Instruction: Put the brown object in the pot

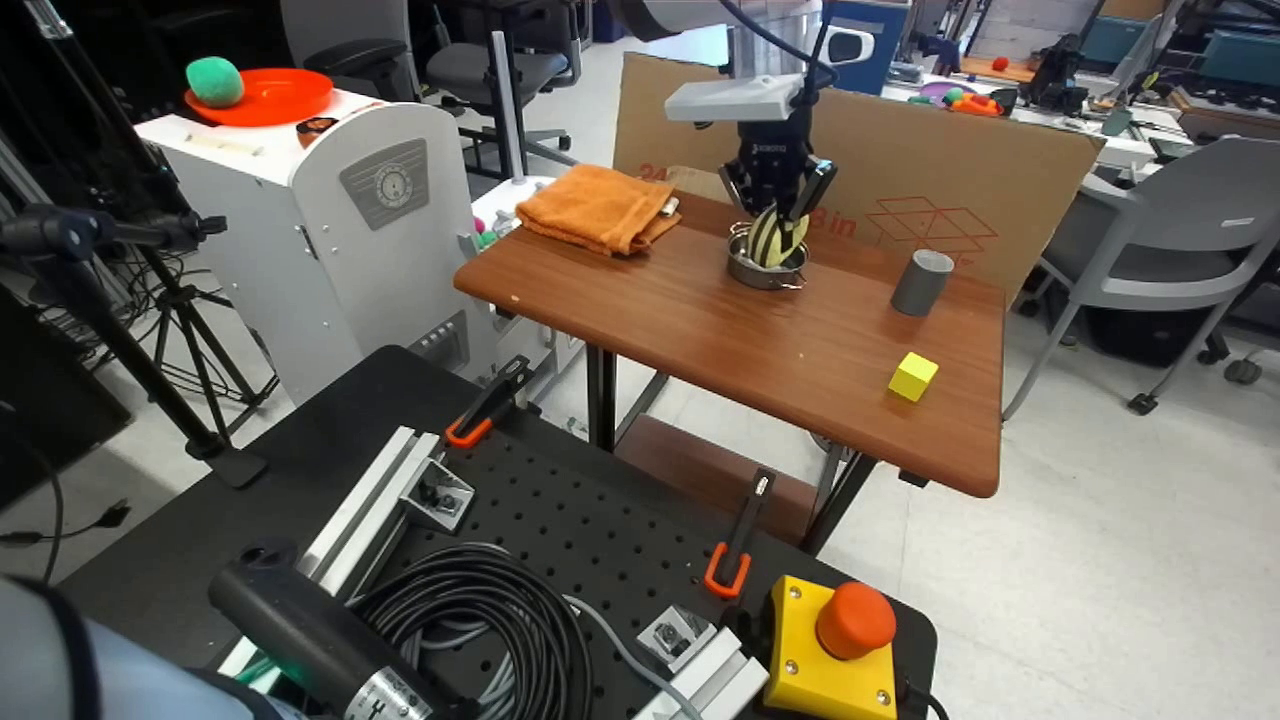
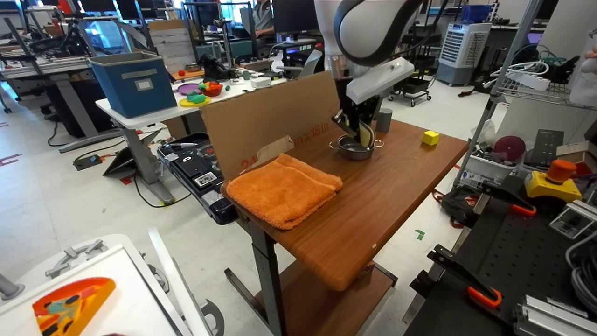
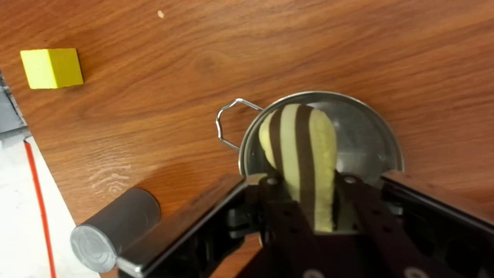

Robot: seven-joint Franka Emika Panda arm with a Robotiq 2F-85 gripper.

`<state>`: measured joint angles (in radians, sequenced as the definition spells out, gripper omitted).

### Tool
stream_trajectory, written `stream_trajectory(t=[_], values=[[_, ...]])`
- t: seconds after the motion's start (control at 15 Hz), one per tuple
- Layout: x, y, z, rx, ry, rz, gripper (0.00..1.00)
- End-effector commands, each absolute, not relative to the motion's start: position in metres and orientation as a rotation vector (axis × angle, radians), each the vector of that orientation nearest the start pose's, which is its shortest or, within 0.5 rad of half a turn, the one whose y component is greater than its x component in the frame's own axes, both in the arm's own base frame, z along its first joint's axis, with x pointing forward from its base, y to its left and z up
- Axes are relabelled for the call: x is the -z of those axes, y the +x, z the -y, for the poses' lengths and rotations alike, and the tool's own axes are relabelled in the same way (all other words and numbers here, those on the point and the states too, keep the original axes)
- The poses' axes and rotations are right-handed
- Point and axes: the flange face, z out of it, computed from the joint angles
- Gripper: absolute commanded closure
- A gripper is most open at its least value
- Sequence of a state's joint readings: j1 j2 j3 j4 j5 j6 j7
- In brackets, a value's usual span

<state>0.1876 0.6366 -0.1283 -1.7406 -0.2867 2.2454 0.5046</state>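
The brown object [image 3: 301, 143], oval with dark brown and yellowish stripes, stands upright and slightly tilted in my gripper [image 3: 308, 181]. It shows in both exterior views [image 1: 764, 240] [image 2: 367, 136]. My gripper is opening around it, with a finger on each side. The silver pot [image 3: 366, 135] is directly below, on the wooden table. The object's lower end is within the pot's rim in both exterior views [image 1: 757, 275] [image 2: 354, 152], toward one side of it in the wrist view. Whether it touches the pot's bottom cannot be told.
A grey cylinder [image 1: 922, 283] and a yellow cube [image 1: 913, 377] stand on the table [image 1: 700, 310] to one side of the pot. A folded orange cloth [image 1: 600, 205] lies on the other side. A cardboard panel [image 1: 950, 180] rises along the table's edge behind the pot.
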Motion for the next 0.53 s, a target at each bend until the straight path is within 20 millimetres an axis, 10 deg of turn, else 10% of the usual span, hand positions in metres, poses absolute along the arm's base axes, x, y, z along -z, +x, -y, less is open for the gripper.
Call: stream_trajectory(t=[0.0, 0.47], values=[[-0.202, 0.661, -0.041, -0.115, -3.45, -0.42, 0.45], [-0.236, 0.635, -0.033, -0.133, -3.42, -0.38, 0.0]])
